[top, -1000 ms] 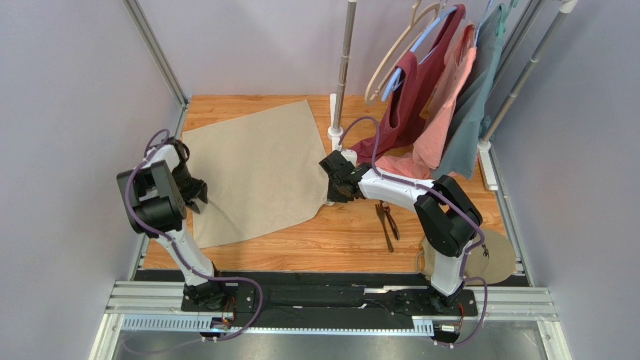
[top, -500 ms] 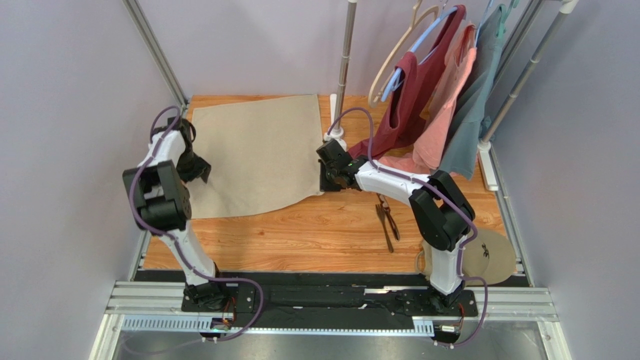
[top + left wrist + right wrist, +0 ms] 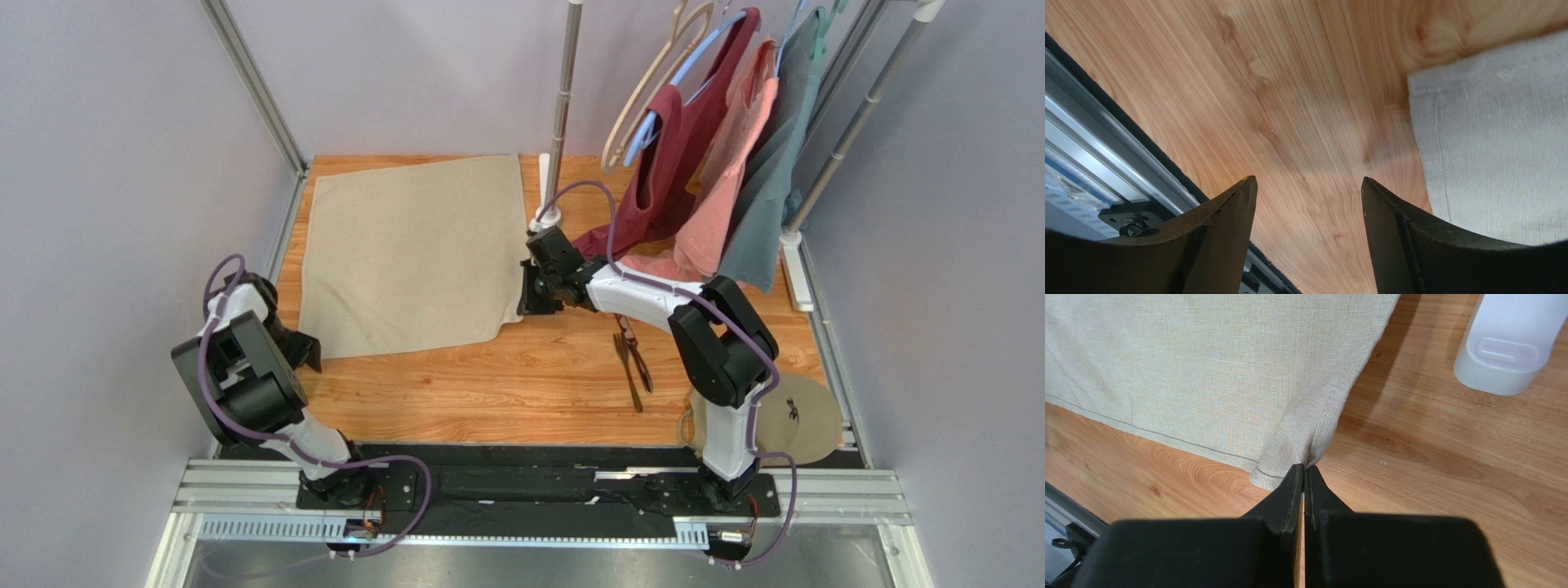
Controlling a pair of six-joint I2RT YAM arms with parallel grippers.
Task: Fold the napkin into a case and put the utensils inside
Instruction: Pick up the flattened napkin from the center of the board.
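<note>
The beige napkin [image 3: 411, 251] lies spread flat on the back left of the wooden table. My right gripper [image 3: 530, 294] is shut, pinching a small raised fold at the napkin's right edge near its near-right corner; the right wrist view shows the tips [image 3: 1304, 470] closed on the cloth [image 3: 1217, 367]. My left gripper [image 3: 302, 353] is open and empty, low over bare wood just off the napkin's near-left corner [image 3: 1487, 153]; its jaws [image 3: 1309, 187] stand wide apart. The dark utensils [image 3: 633, 355] lie together on the wood right of the napkin. No folded case shows.
A white pole base [image 3: 547, 221] stands just behind my right gripper, also in the right wrist view [image 3: 1508, 346]. Maroon, salmon and grey-teal garments [image 3: 699, 159] hang at the back right. A round tan disc [image 3: 803, 417] lies near right. The metal rail [image 3: 1100, 177] runs along the table's near edge.
My left gripper let go of the napkin's left side and drew back toward the near left. The napkin settled flat and square. My right gripper stayed on the right edge.
</note>
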